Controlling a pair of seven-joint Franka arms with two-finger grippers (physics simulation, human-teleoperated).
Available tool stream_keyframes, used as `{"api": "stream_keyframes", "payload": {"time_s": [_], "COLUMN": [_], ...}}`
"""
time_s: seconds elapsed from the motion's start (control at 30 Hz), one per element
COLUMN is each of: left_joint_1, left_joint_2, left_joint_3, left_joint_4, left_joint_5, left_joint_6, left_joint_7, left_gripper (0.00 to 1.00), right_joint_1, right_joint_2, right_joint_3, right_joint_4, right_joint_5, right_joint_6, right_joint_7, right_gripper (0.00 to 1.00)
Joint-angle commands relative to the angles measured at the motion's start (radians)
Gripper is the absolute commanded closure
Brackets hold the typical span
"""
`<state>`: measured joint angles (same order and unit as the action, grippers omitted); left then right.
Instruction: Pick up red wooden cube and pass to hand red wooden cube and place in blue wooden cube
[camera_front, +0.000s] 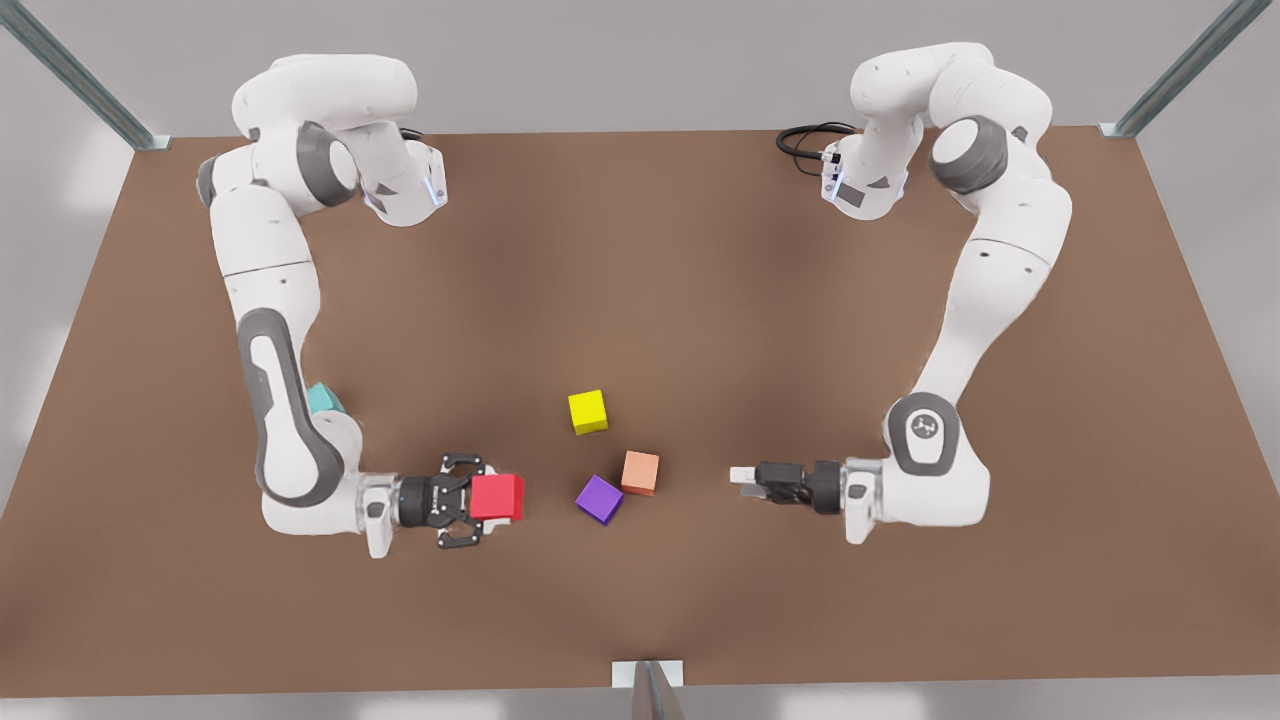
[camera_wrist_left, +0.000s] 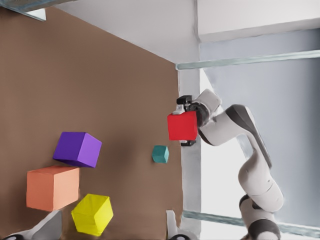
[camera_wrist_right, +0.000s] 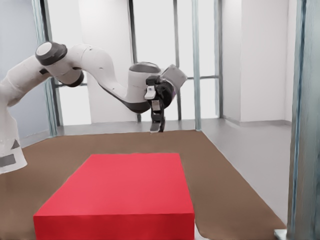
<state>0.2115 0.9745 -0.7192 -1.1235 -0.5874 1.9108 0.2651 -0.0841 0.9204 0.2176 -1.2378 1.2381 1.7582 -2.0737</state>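
Observation:
My right gripper (camera_front: 485, 498), the black hand with open-frame linkage fingers, is on the arm at the front view's left. It is shut on the red wooden cube (camera_front: 498, 497), holding it out sideways over the table; the cube looms close in the right wrist view (camera_wrist_right: 120, 195) and sits far off in the left wrist view (camera_wrist_left: 182, 126). The blue wooden cube (camera_front: 322, 398), teal, rests on the table, half hidden behind that arm's elbow (camera_wrist_left: 160, 154). My left gripper (camera_front: 745, 481), with pale pads, points toward the red cube from the front view's right. It is open and holds nothing; both fingers show.
Three loose cubes lie between the grippers: yellow (camera_front: 588, 411), purple (camera_front: 599, 499) and salmon-orange (camera_front: 640, 472). The brown table (camera_front: 700, 300) spreads wide behind them. Metal frame posts stand at the table corners, and a bracket (camera_front: 647, 675) sits on the near edge.

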Motion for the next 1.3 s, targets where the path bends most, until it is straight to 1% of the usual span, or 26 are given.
{"api": "stream_keyframes", "payload": {"time_s": [0.0,0.03,0.07,0.1,0.13,0.17,0.2,0.23,0.27,0.3,0.33,0.37,0.43,0.57,0.73,0.87,1.03,1.27], "left_joint_1": [0.031,0.08,0.071,0.077,0.08,0.066,-0.097,-0.367,-0.382,-0.38,-0.377,-0.385,-0.383,-0.377,-0.377,-0.377,-0.376,-0.373], "left_joint_2": [-0.103,-0.175,-0.252,-0.254,-0.309,-0.384,-0.573,-0.814,-0.818,-0.784,-0.781,-0.781,-0.781,-0.772,-0.767,-0.757,-0.754,-0.744], "left_joint_3": [0.001,0.001,-0.005,-0.049,-0.068,-0.045,0.279,0.691,0.696,0.682,0.682,0.681,0.679,0.681,0.682,0.682,0.682,0.682], "left_joint_4": [0.04,0.059,0.057,0.083,0.094,0.088,-0.089,-0.399,-0.398,-0.363,-0.363,-0.358,-0.312,-0.305,-0.305,-0.305,-0.305,-0.305], "left_joint_5": [0.53,0.633,0.82,0.873,0.888,0.88,0.765,0.549,0.549,0.552,0.544,0.543,0.546,0.541,0.54,0.54,0.54,0.54], "left_joint_6": [-0.657,-0.679,-0.651,-0.636,-0.684,-0.711,-0.615,-0.406,-0.424,-0.481,-0.5,-0.5,-0.481,-0.483,-0.486,-0.486,-0.489,-0.492], "left_joint_7": [-0.27,-0.29,-0.4,-0.486,-0.533,-0.541,-0.405,-0.305,-0.303,-0.299,-0.306,-0.311,-0.306,-0.308,-0.306,-0.305,-0.308,-0.306], "left_gripper": [0.0,0.0,0.0,0.0,0.0,0.0,0.0,0.0,0.0,0.0,0.0,0.0,0.0,0.0,0.0,0.0,0.0,0.0], "right_joint_1": [-0.074,-0.114,-0.118,-0.118,-0.12,-0.112,-0.114,-0.114,-0.115,-0.117,-0.118,-0.118,-0.12,-0.118,-0.12,-0.118,-0.117,-0.118], "right_joint_2": [-0.055,-0.066,-0.097,-0.169,-0.212,-0.265,-0.313,-0.35,-0.365,-0.385,-0.405,-0.423,-0.479,-0.512,-0.515,-0.517,-0.58,-0.581], "right_joint_3": [-0.001,-0.009,-0.044,-0.078,-0.096,-0.122,-0.139,-0.161,-0.173,-0.179,-0.188,-0.19,-0.204,-0.202,-0.233,-0.231,-0.231,-0.233], "right_joint_4": [-0.006,0.004,0.009,-0.025,-0.048,-0.12,-0.221,-0.296,-0.334,-0.381,-0.43,-0.465,-0.583,-0.704,-0.735,-0.753,-0.836,-0.858], "right_joint_5": [-0.365,-0.503,-0.611,-0.707,-0.808,-0.917,-0.934,-0.96,-0.98,-1.013,-1.036,-1.053,-1.057,-1.057,-1.089,-1.097,-1.097,-1.123], "right_joint_6": [-0.223,-0.295,-0.304,-0.31,-0.307,-0.246,-0.149,-0.07,-0.028,0.02,0.087,0.133,0.293,0.503,0.54,0.538,0.526,0.524], "right_joint_7": [0.202,0.27,0.271,0.284,0.284,0.282,0.287,0.287,0.285,0.285,0.284,0.282,0.284,0.276,0.251,0.253,0.228,0.182], "right_gripper": [0.49,0.49,0.49,0.49,0.49,0.49,0.48,0.48,0.48,0.48,0.48,0.48,0.48,0.48,0.48,0.48,0.48,0.48]}}
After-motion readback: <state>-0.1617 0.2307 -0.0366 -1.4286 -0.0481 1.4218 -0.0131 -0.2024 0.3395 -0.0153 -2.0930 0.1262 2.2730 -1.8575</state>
